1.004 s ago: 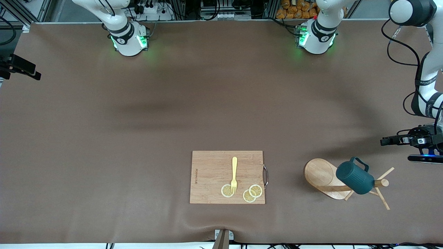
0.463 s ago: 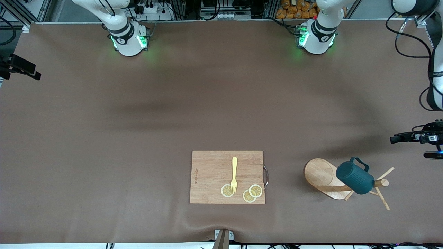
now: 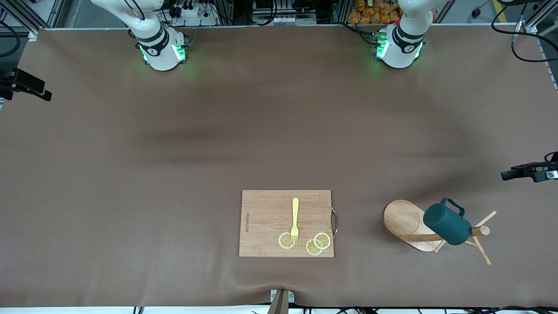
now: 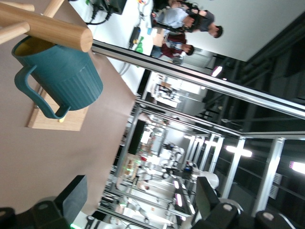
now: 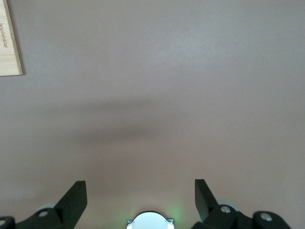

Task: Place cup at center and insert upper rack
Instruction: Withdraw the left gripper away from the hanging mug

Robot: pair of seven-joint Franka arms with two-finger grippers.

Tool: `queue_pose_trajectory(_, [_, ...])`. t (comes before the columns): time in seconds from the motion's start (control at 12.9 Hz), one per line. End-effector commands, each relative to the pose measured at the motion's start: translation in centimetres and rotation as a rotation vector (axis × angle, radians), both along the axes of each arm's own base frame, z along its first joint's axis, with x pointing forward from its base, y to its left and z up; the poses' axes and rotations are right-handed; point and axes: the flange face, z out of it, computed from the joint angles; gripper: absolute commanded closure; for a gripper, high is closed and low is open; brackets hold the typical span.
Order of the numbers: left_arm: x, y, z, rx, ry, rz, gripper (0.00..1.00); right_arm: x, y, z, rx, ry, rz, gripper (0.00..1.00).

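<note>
The upper rack, a light wooden mug tree [image 3: 407, 220], stands upright toward the left arm's end of the table, with its pole [image 3: 479, 231] pointing up. The cup [image 3: 447, 224], dark teal and ribbed, rests tilted on the rack with its handle toward the back of the table. In the left wrist view the cup [image 4: 64, 71] shows beside the pole [image 4: 47, 28]. My left gripper [image 3: 508, 175] is open and empty at the table's edge, apart from the rack; its own view shows it [image 4: 140, 200] too. My right gripper [image 5: 140, 195] is open and empty over bare table.
A rectangular wooden cutting board [image 3: 266, 209] with a yellow fork [image 3: 295, 218] and lemon slices [image 3: 321, 240] lies near the front edge, mid-table. Its corner shows in the right wrist view [image 5: 9, 43]. The brown table mat [image 3: 174, 174] covers the whole table.
My left gripper has drawn away from the rack toward the left arm's end of the table, almost out of the front view. The cup and the rack have not moved.
</note>
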Motion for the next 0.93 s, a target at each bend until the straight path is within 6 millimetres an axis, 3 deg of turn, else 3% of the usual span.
queue_pose_trajectory(0.0, [0.1, -1.9, 2.9, 0.110, 0.035, 0.017, 0.00, 0.1, 0.2, 0.5, -0.006, -0.003, -0.014, 0.00])
queue_pose_trajectory(0.23, [0.2, -4.3, 5.9, 0.224, 0.075, 0.036, 0.00, 0.1, 0.2, 0.5, -0.006, -0.003, -0.014, 0.00])
queue_pose_trajectory(0.85, [-0.5, -9.4, 9.1, 0.449, 0.100, 0.070, 0.00, 0.1, 0.2, 0.5, -0.006, -0.003, -0.014, 0.00])
